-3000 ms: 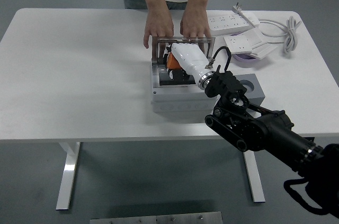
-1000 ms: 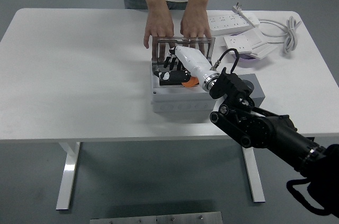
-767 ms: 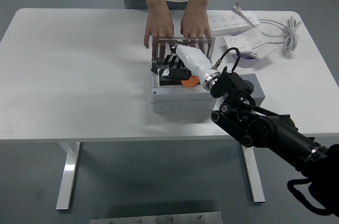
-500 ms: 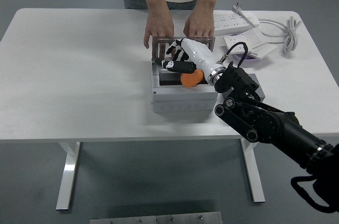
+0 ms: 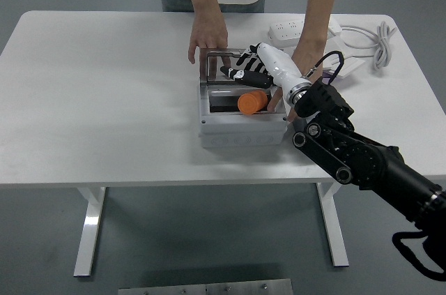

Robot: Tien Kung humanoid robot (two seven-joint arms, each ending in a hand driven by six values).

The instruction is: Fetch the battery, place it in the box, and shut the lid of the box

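An orange battery [image 5: 251, 102] lies inside the grey box [image 5: 240, 127] at the table's middle. The box's lid [image 5: 224, 63] stands upright at its far side. My right hand [image 5: 242, 74], white with black fingers, hovers over the box's back half just in front of the lid. Its fingers are spread and hold nothing. A person at the far side keeps one hand [image 5: 207, 35] on the lid's top left edge. The person's other hand [image 5: 296, 65] reaches down at the box's right side, partly hidden behind my wrist.
A white power strip [image 5: 287, 29] and a coiled white cable [image 5: 380, 35] lie at the back right. My black right forearm [image 5: 355, 159] crosses the table's front right edge.
My right hand let go of the orange battery, which now lies in the box, then rose and drew back to the right. The person's right-side hand moved from the lid to the box's right side.
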